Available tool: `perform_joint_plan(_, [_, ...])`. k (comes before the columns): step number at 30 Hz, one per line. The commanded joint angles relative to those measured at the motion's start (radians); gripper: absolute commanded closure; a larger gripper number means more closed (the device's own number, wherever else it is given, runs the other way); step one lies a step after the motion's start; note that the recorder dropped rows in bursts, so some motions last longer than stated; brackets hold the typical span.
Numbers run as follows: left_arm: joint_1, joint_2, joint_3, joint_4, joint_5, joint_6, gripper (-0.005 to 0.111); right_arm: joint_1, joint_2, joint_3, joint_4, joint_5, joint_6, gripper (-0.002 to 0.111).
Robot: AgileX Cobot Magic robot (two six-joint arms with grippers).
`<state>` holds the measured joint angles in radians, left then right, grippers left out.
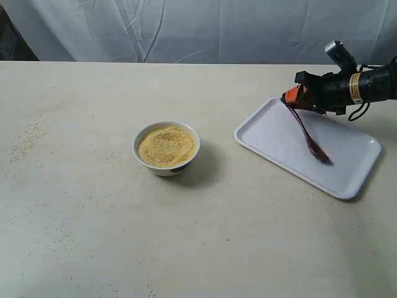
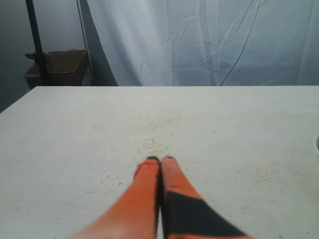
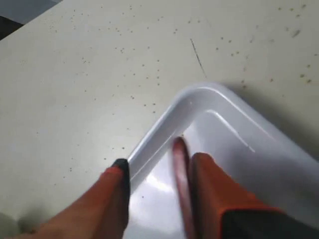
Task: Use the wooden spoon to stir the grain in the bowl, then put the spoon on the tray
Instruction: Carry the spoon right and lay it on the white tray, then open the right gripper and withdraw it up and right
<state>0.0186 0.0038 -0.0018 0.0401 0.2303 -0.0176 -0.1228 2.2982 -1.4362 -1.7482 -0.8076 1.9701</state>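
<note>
The white bowl (image 1: 166, 148) of yellow grain (image 1: 166, 145) stands mid-table, apart from both arms. At the right lies the white tray (image 1: 273, 133) (image 3: 239, 134). The dark wooden spoon (image 1: 307, 138) slopes down from my right gripper (image 1: 290, 98), its head resting on the tray. In the right wrist view that gripper (image 3: 159, 164) is open above the tray's corner, and the spoon handle (image 3: 180, 169) leans against one finger with a wide gap to the other. My left gripper (image 2: 160, 159) is shut and empty over bare table; the exterior view does not show it.
Spilled grains (image 1: 28, 139) dot the table at the left and lie ahead of the left gripper as loose grains (image 2: 159, 142). A white curtain (image 1: 198, 28) closes the back. A brown box (image 2: 62, 67) sits beyond the table's far edge.
</note>
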Motion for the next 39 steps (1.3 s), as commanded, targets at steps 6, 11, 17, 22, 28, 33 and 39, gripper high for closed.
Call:
perform_joint_plan(6, [0.004,-0.004,0.002,0.001,-0.004,0.0,0.107,-0.009,-0.026,0.005,0.004,0.027,-0.015,0.062])
perform_joint_plan(11, [0.004,-0.004,0.002,0.001,-0.004,0.0,0.107,-0.014,-0.171,0.005,0.004,-0.055,-0.015,0.089])
perform_joint_plan(17, [0.004,-0.004,0.002,0.001,-0.004,0.0,0.107,0.064,-0.45,0.05,0.004,-0.007,-0.042,0.108])
perform_joint_plan(22, [0.004,-0.004,0.002,0.001,-0.006,0.0,0.107,0.28,-0.792,0.393,0.004,0.735,-0.202,0.109])
perform_joint_plan(28, [0.004,-0.004,0.002,0.001,-0.006,0.0,0.107,0.326,-0.925,0.534,0.457,1.509,-0.732,0.109])
perform_joint_plan(33, [0.004,-0.004,0.002,0.001,-0.006,0.0,0.107,0.264,-0.937,0.534,1.304,1.509,-1.565,0.109])
perform_joint_plan(39, [0.004,-0.004,0.002,0.001,-0.006,0.0,0.107,0.262,-1.038,0.536,1.877,1.498,-2.157,0.109])
